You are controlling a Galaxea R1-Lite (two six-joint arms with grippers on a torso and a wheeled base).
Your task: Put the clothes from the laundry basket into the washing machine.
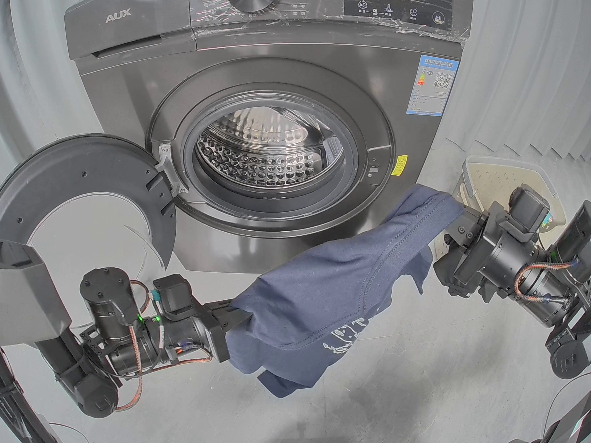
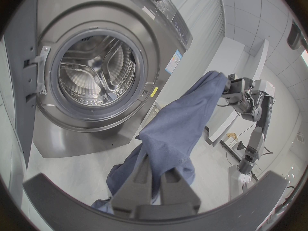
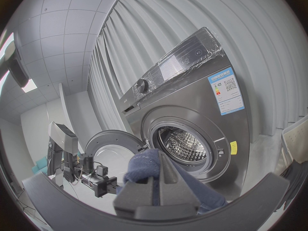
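Before open drum point(image 1: 271, 149), shirt point(image 1: 332, 290) slung between grippers point(image 1: 239, 319) point(image 1: 457, 234)

Black jointed arms point(image 1: 117, 333) carry orange-braided cables point(image 1: 134, 355) and grey links.

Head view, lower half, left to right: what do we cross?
washer door, swung open → left claw → navy shirt stretched between both claws → right claw → laundry basket
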